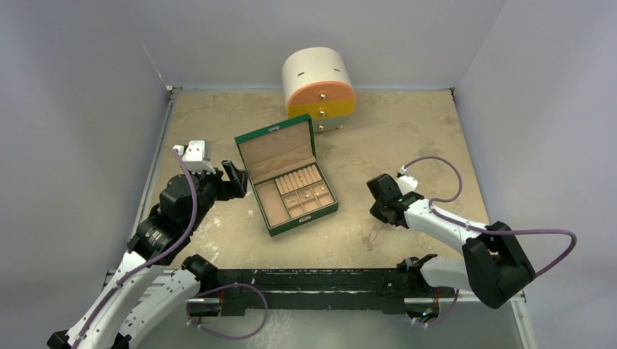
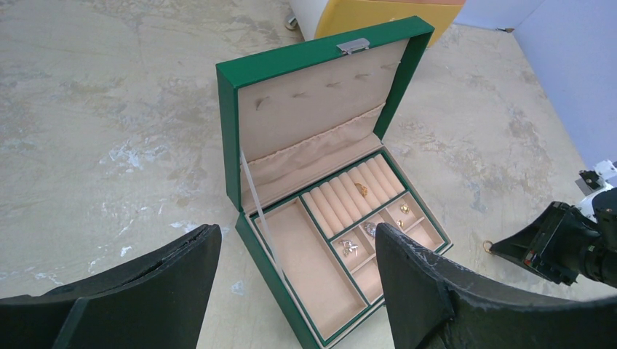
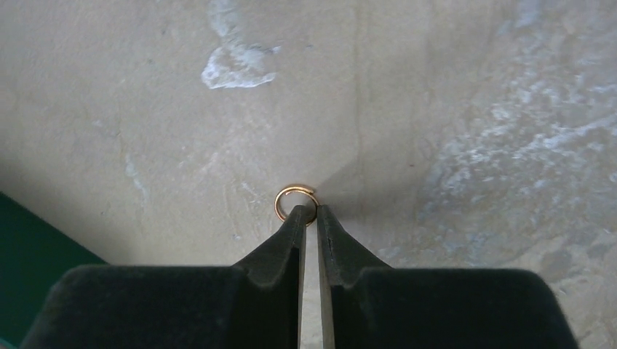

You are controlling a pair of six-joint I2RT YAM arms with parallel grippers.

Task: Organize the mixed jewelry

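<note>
1 gold ring [image 3: 294,189] lay on table [image 3: 473,109] R of box [image 1: 304,222], near rim btwn tips of R gripper [image 3: 311,217] | jaws narrow, slim gap, hold unclear | L gripper [image 1: 236,180] wide, empty, L of box.

Mottled tan counter [image 1: 407,145] — open green box [image 1: 287,178] at centre, round chest [image 1: 319,87] at 12 o'clock, gold ring [image 3: 295,202] at 3 o'clock.

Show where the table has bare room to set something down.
Bare table: the back right corner beside the cabinet, the back left between the green box and the wall, the strip before the box. Crowded: right of the box, where the right gripper is at a gold ring.
</note>
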